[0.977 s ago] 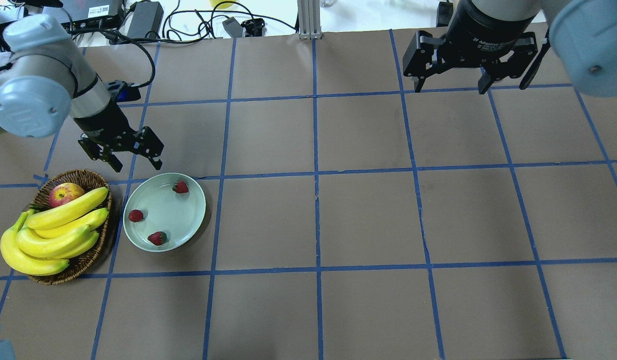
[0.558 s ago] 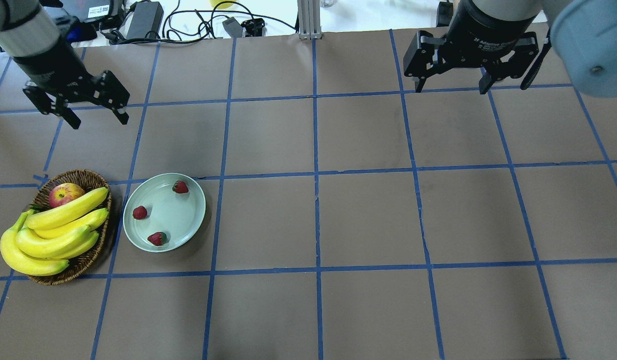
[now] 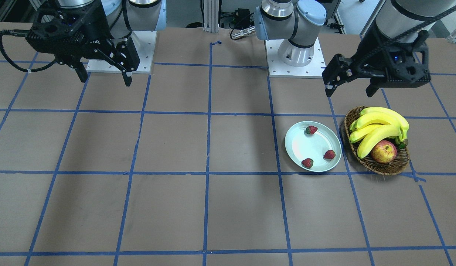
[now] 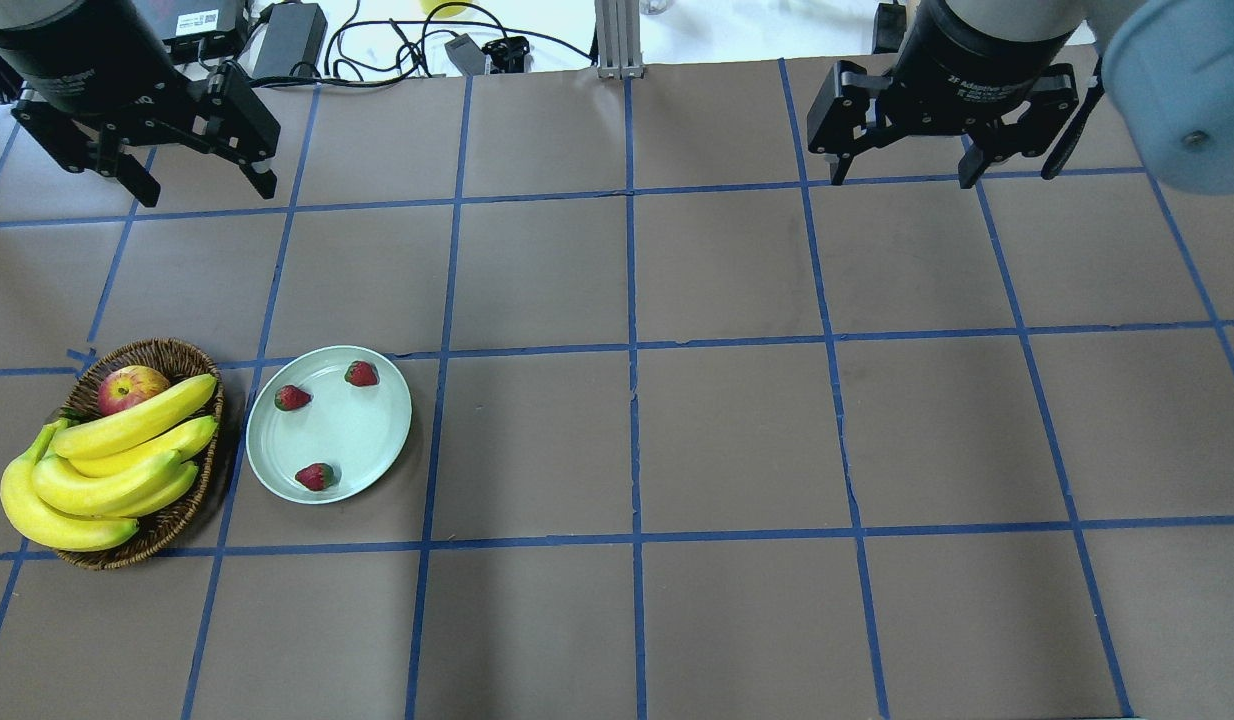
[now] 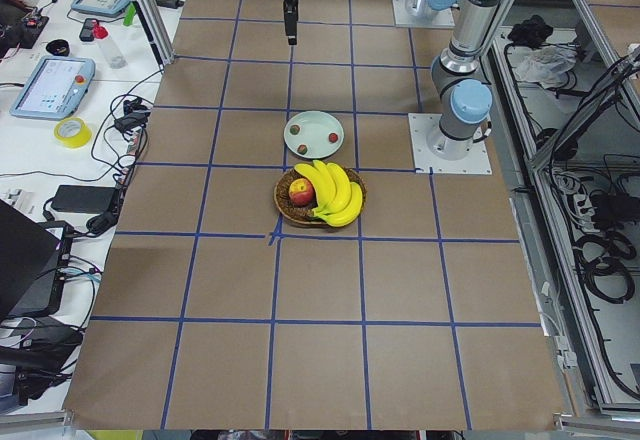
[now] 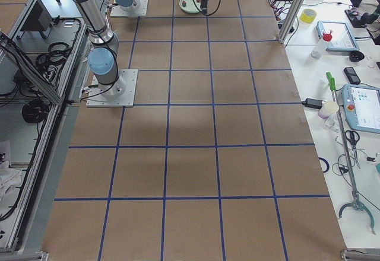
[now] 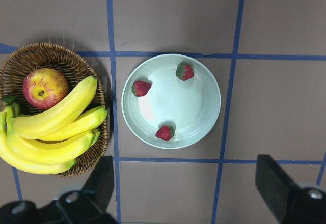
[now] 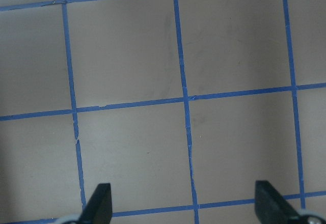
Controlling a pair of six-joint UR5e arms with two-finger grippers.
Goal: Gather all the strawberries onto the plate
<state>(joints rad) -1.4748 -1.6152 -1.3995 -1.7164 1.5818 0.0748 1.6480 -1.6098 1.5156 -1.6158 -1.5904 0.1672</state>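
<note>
Three strawberries lie in the pale mint plate (image 4: 342,440): one at its far left (image 4: 291,397), one at its far side (image 4: 361,374), one at its near edge (image 4: 315,476). The plate also shows in the front view (image 3: 300,146) and the left wrist view (image 7: 175,104). My left gripper (image 4: 205,190) is open and empty, raised high at the table's far left, well away from the plate. My right gripper (image 4: 902,182) is open and empty, raised at the far right over bare table.
A brown wicker basket (image 4: 182,362) with bananas (image 4: 107,460) and a red-yellow apple (image 4: 130,388) stands just left of the plate. Cables and power bricks (image 4: 287,40) lie beyond the table's far edge. Blue tape lines grid the brown table.
My left gripper has risen and drawn back from just behind the plate to the far left. The left strawberry has rolled along the plate toward its far side. The right arm has not moved.
</note>
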